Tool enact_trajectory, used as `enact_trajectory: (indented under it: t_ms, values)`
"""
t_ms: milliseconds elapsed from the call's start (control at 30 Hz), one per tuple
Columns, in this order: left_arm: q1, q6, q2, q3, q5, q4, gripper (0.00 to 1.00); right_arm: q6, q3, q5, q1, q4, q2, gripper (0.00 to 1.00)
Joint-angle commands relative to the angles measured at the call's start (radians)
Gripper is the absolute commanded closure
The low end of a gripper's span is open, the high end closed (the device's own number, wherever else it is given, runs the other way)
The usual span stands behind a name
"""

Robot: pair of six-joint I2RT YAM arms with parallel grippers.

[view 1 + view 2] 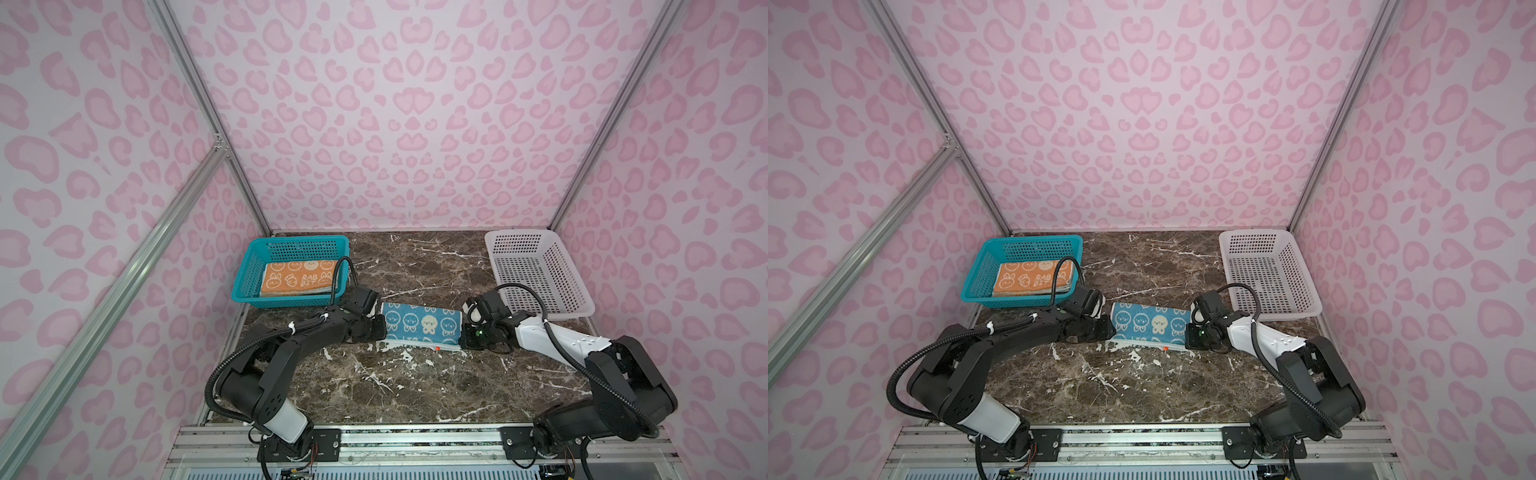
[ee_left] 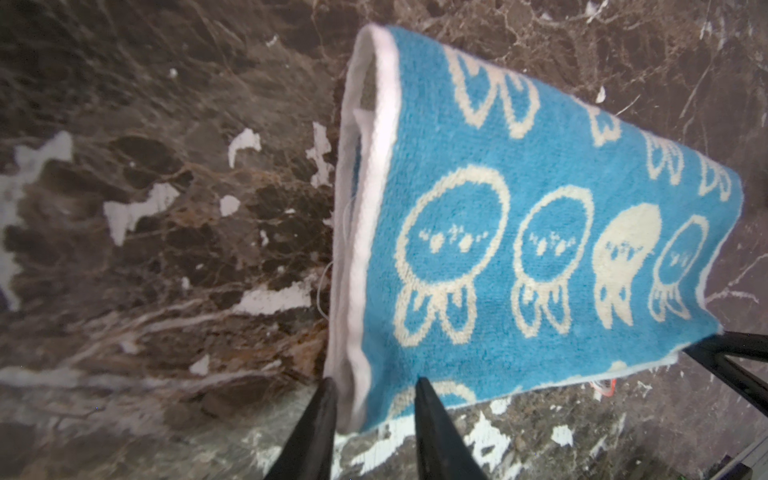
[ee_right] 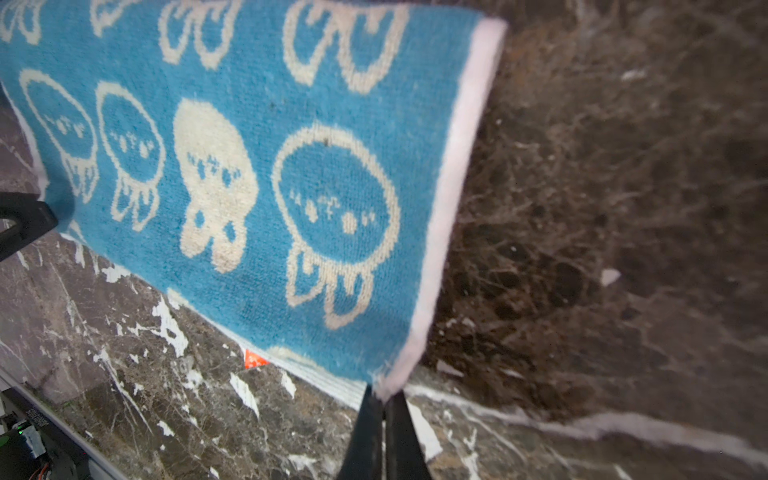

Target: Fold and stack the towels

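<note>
The orange rabbit towel (image 1: 297, 278) already lies folded in the teal basket (image 1: 249, 266). The blue rabbit towel (image 1: 422, 326), folded once, sits just outside that basket. My right gripper (image 3: 384, 392) is pinched tight on one corner, and my left gripper (image 2: 374, 384) straddles another, though I cannot tell whether it is biting yet. Stacking remains.

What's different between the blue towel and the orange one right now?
The blue towel is out on the table; the orange towel sits in the teal basket. The right gripper pinches a corner of the blue towel and the left gripper straddles another; nothing touches the orange towel. The orange towel shows RABBIT letters; the blue towel shows only rabbits. Both look folded.
</note>
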Motion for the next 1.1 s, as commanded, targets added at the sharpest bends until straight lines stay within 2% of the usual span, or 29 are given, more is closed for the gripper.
enact_trajectory:
  t_ms: [0, 133, 267, 400, 700, 933, 1067]
  values:
    - [0.001, 0.004, 0.009, 0.003, -0.007, -0.01, 0.75, -0.015, 0.006, 0.015, 0.003, -0.018, 0.001, 1.0]
    - [0.002, 0.005, 0.013, 0.004, -0.01, -0.01, 0.84, -0.017, 0.009, 0.017, 0.004, -0.021, 0.0, 1.0]
    - [0.0, 0.011, 0.011, 0.013, -0.017, -0.026, 0.89, -0.023, 0.015, 0.02, 0.006, -0.028, -0.004, 1.0]
    - [0.003, 0.019, 0.007, 0.028, -0.031, -0.046, 0.9, -0.029, 0.023, 0.022, 0.006, -0.037, -0.003, 1.0]
    - [0.003, 0.013, 0.013, 0.039, -0.026, -0.045, 0.84, -0.025, 0.019, 0.019, 0.012, -0.027, 0.002, 1.0]
    - [0.003, 0.013, 0.006, 0.042, -0.019, -0.042, 0.97, -0.028, 0.024, 0.026, 0.014, -0.032, -0.006, 1.0]
    - [0.003, 0.013, 0.002, 0.04, -0.016, -0.039, 0.97, -0.033, 0.032, 0.032, 0.014, -0.047, -0.016, 1.0]
